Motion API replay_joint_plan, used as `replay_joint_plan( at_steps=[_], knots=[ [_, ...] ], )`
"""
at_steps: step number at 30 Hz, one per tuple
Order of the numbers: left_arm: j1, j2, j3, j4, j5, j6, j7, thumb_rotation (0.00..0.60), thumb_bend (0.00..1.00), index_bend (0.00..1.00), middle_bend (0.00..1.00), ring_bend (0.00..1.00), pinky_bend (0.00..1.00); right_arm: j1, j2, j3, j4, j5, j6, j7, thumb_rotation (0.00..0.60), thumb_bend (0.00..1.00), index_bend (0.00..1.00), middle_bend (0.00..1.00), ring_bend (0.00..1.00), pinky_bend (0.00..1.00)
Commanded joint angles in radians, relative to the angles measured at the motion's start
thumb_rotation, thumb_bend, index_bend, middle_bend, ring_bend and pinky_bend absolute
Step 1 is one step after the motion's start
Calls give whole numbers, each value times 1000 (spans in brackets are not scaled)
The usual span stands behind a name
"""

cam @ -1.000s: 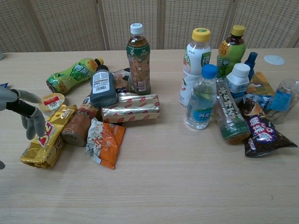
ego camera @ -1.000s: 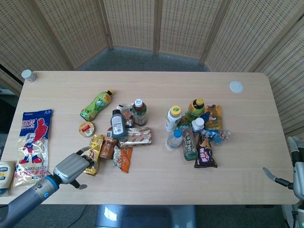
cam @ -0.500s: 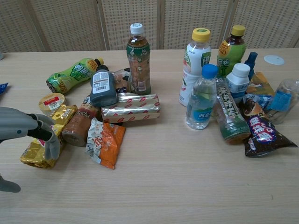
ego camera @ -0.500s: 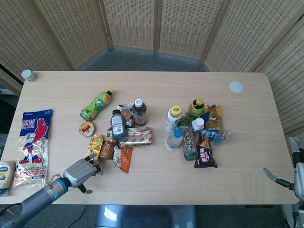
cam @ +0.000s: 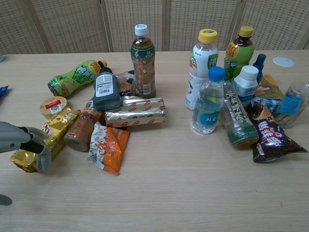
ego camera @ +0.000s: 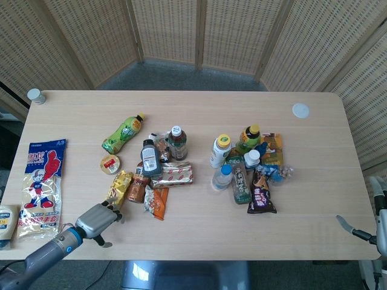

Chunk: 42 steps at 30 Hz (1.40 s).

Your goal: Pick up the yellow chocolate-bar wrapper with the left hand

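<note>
1. At about eight o'clock on the table (ego camera: 199,238), the left hand (ego camera: 95,220) has its fingers (cam: 42,161) curled over the near end of the yellow chocolate-bar wrapper (cam: 41,141), clamped on it.
2. The wrapper lies at the left edge of the left-hand clutter, touching a brown bottle (cam: 82,130) at its three o'clock; a small round tub (cam: 53,105) sits at its twelve o'clock.
3. An orange snack bag (cam: 109,146) lies just beyond the brown bottle, at its four o'clock.
4. At four o'clock, off the table's corner, only part of the right hand (ego camera: 361,229) shows; its fingers are wide apart.
</note>
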Motion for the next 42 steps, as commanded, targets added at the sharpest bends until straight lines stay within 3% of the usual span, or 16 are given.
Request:
replay_joint_plan(
  at_steps=[1,10,15,21,25,32,42],
  knots=[
    [13,21,8,10,-5,19,-19,501,209,317,364,191,0,0,-1,0,-3,-3,1,-3,323,148,0,0,0,0],
    [62,110,21,62,-10,81,-116,498,211,316,364,191,0,-2,-1,0,-18,-10,7,-16,321,148,0,0,0,0],
    [100,152,2,87,-9,146,-202,490,211,289,360,191,0,-1,3,1,-28,-17,8,-22,321,148,0,0,0,0],
    [137,172,-9,74,80,216,-331,481,210,116,300,156,0,2,2,2,-33,-24,6,-27,325,148,0,0,0,0],
    [114,165,10,60,177,173,-402,484,210,160,315,226,0,2,-1,3,-30,-23,5,-24,324,147,0,0,0,0],
    [64,91,27,55,221,74,-311,488,209,176,323,244,0,-8,3,0,-23,-21,15,-12,319,148,0,0,0,0],
    [74,39,20,88,95,59,-136,484,210,161,322,220,0,-25,14,-3,-18,-19,31,10,323,148,0,0,0,0]
  ],
)
